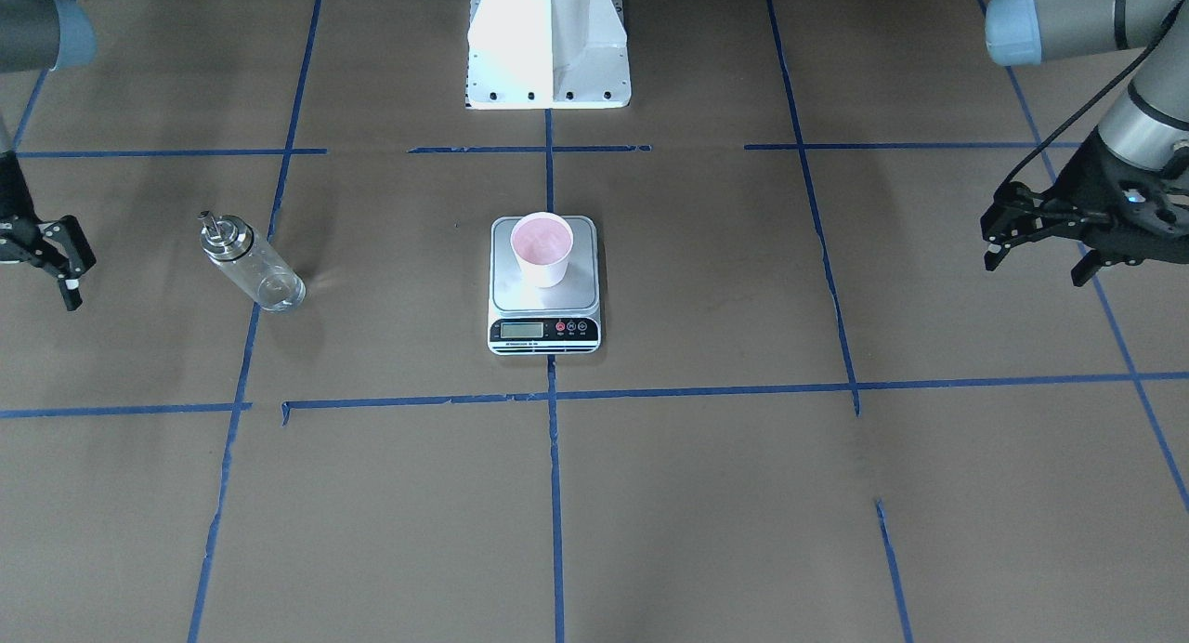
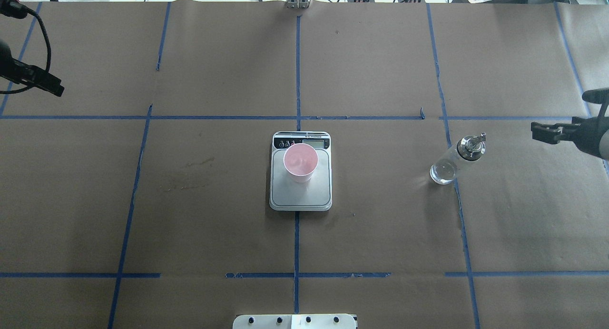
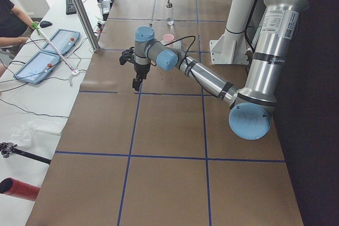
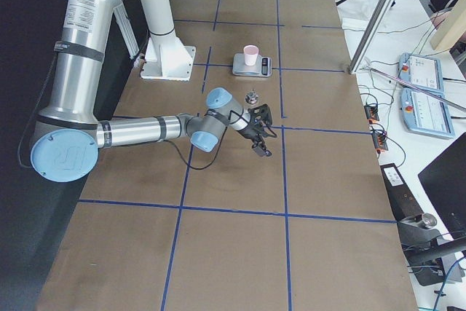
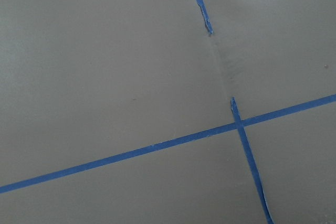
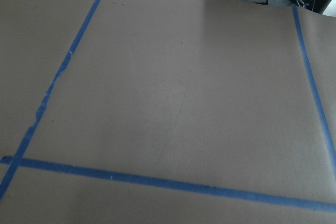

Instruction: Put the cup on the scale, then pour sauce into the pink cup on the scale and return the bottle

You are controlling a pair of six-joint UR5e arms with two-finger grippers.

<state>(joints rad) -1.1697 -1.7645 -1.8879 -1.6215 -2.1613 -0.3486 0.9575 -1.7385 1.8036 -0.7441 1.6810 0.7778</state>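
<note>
Cup (image 1: 542,248) stands upright on the scale (image 1: 544,299) at the table's (image 1: 697,494) centre, bottle (image 1: 253,267) upright well apart on the robot's right, near the right gripper (image 4: 263,132), while the left gripper (image 1: 1033,269) hovers far left, both with 2 fingers spread, empty.

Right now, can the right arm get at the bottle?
Probably yes: the bottle stands upright by itself close to the right end effector, which looks open and empty, and nothing stands between them.
</note>
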